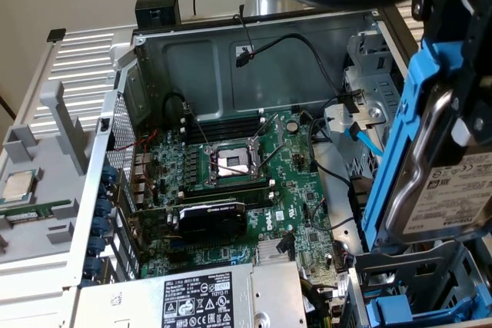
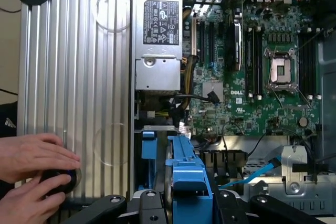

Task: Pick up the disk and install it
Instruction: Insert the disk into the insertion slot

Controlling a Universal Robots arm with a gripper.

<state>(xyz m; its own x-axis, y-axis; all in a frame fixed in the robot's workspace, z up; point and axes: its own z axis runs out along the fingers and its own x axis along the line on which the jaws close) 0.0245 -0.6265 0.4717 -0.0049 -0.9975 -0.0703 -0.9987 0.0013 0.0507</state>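
Note:
The disk (image 1: 450, 190) is a silver-grey hard drive with a white barcode label, clipped in a bright blue carrier frame (image 1: 400, 136). It hangs edge-up at the exterior view's right, above the metal drive cage (image 1: 415, 266) in the corner of the open computer case. In the wrist view my gripper (image 2: 184, 203) is shut on the disk (image 2: 190, 179), with one black finger (image 2: 149, 203) on each side of the blue frame. The drive's lower end sits just over the cage opening.
The motherboard (image 1: 231, 167) with its bare processor socket (image 1: 234, 160) lies in the case middle, and the power supply (image 1: 200, 297) sits in front. A silver processor chip (image 1: 19, 186) and a green memory stick (image 1: 31, 211) rest on a grey stand. A person's hands (image 2: 37, 156) lie beside the case.

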